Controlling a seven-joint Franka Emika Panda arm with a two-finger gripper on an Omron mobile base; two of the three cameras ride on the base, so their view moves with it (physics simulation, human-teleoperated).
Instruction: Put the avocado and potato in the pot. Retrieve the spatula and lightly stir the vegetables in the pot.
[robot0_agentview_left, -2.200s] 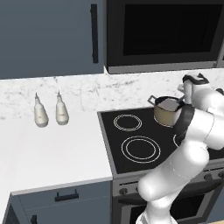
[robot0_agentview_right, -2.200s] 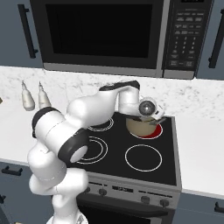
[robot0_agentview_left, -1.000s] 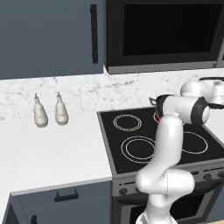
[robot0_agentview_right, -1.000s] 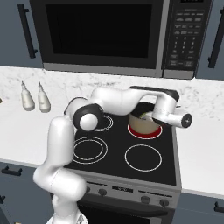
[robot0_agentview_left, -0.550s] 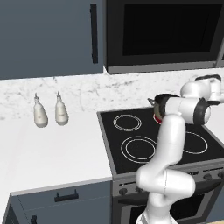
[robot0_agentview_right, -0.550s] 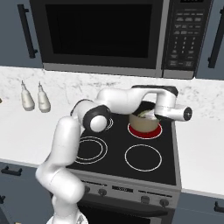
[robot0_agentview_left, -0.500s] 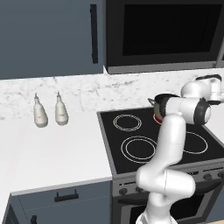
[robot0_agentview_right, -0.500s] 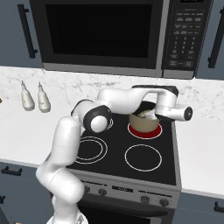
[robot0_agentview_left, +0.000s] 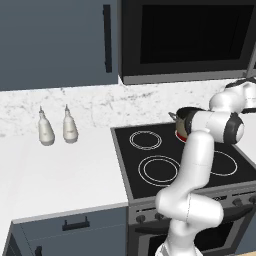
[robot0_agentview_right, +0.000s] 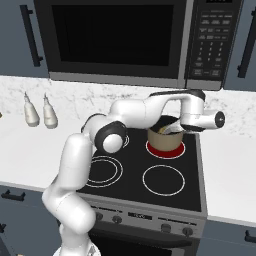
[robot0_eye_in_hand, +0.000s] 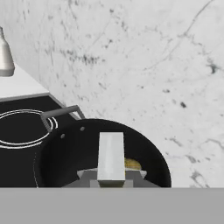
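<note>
Two white bottles (robot0_agentview_left: 46, 129) (robot0_agentview_left: 69, 126) stand side by side at the far left of the white tabletop (robot0_agentview_left: 65, 172), near the marble backsplash and well apart from the stove. To their right lies the black stove top (robot0_agentview_left: 150, 167) with four ringed burners; in the right base view the rear right one glows red under the pot (robot0_agentview_right: 165, 139). Above the stove hangs one dark microwave (robot0_agentview_right: 115, 40), with one dark-handled cabinet door (robot0_agentview_left: 60, 40) to its left in the left base view.

There is one pot, tan outside and dark inside, sitting on that red burner at the back of the stove; one of its small grey side handles (robot0_eye_in_hand: 59, 114) points toward the ringed burner beside it in the hand view. The white arm reaches over the stove, and its end effector (robot0_agentview_right: 172, 129) hangs over the pot's rim, squeezed narrow on the one spatula (robot0_eye_in_hand: 110, 156), whose flat pale grey blade points down into the pot's dark interior. Just to the right of the blade, on the pot's bottom, a bit of the tan-yellow potato (robot0_eye_in_hand: 132, 164) peeks out, touching or nearly touching the blade's edge. The avocado cannot be made out in the dark of the pot.
</note>
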